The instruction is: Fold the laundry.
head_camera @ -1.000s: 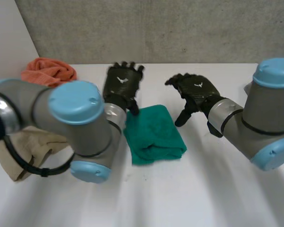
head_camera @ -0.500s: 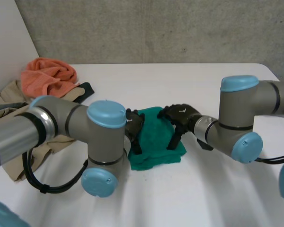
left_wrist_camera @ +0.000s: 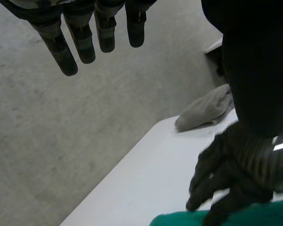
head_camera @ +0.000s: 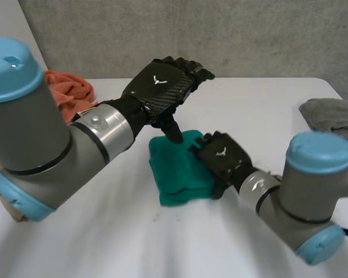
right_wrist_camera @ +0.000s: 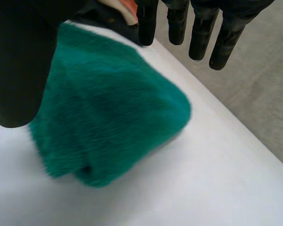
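White tabletop, middle: we note a folded green towel; left hand spread above, right hand open just above its right edge.

I have bare table across the upper middle of the frame and along the bottom middle, room enough to pass a hand. The green towel sits mid-frame with my right hand at its right edge and my left hand hanging above its far side. An orange towel blocks the upper left, a grey cloth the right edge.
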You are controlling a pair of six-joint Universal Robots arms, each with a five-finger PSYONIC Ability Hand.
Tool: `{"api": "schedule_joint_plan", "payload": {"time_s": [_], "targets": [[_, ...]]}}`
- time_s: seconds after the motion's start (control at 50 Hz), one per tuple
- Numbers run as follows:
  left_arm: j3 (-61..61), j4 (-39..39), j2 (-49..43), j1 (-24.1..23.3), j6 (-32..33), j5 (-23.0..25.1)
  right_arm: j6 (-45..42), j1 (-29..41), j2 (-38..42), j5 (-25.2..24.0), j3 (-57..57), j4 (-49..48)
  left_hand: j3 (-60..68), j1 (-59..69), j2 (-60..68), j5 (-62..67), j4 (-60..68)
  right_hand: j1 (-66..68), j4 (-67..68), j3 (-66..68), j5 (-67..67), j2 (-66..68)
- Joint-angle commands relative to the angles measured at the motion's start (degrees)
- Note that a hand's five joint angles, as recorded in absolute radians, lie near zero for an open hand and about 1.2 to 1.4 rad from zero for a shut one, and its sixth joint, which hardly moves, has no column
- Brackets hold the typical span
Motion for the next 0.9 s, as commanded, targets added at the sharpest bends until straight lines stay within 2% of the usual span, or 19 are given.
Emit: {"api": "schedule_joint_plan", "payload": {"time_s": [0.02, 0.12, 0.22, 0.4, 0.52, 0.6, 0.62, 0.78, 0.9], "targets": [[-1.6, -0.3, 0.7, 0.6, -0.1, 2.1, -0.6, 2.0, 6.7, 3.6, -0.5, -8.4, 1.0, 2.1, 1.5, 0.3, 1.5, -1.2, -3.3, -1.9, -3.9, -2.4], [-2.0, -0.3, 0.4, 0.5, 0.0, 2.1, -0.8, 2.6, 10.1, 6.4, -3.2, -11.0, 1.0, 2.1, 1.5, 0.3, 1.5, -1.2, -3.3, -1.9, -3.9, -2.4], [-2.3, -0.3, 0.4, 0.5, -0.1, 2.0, -0.7, 2.6, 12.2, 6.1, -5.8, -10.8, 1.0, 2.1, 1.5, 0.3, 1.5, -0.3, -2.4, -1.0, -3.0, -1.4], [-2.5, -0.3, 0.5, 0.6, -0.1, 2.0, 0.0, 2.6, 14.6, 4.4, -10.2, -10.7, 1.0, 2.1, 1.5, 0.3, 1.5, 27.8, 25.7, 27.0, 25.1, 26.6], [-3.0, -0.2, 0.8, 0.6, -0.1, 2.0, 0.4, 2.6, 16.0, 0.6, -12.3, -10.5, 1.0, 2.1, 1.5, 0.3, 1.5, 36.9, 34.8, 36.1, 34.2, 35.7], [-3.1, -0.2, 0.8, 0.7, -0.1, 2.0, 1.7, 2.5, 16.5, -2.0, -13.4, -10.3, 1.0, 2.1, 1.5, 0.3, 1.5, 58.9, 56.8, 58.1, 56.2, 57.7], [-3.1, -0.2, 0.8, 0.7, -0.1, 1.9, 2.9, 2.5, 16.3, -2.3, -13.7, -10.3, 1.0, 2.1, 1.5, 0.3, 1.5, 68.7, 66.6, 68.0, 66.0, 67.5], [-3.0, -0.1, 0.8, 1.3, -0.1, 1.9, 7.1, 1.4, 14.1, -2.1, -15.2, -10.4, 1.0, 2.1, 1.5, 0.3, 1.5, 68.8, 66.7, 68.1, 66.1, 67.6], [-2.9, 0.0, 1.4, 2.1, -0.1, 1.8, 5.5, -7.3, 12.5, -3.1, -18.5, -10.8, 1.0, 2.1, 1.5, 0.3, 1.5, 68.8, 66.7, 68.1, 66.1, 67.6]]}}
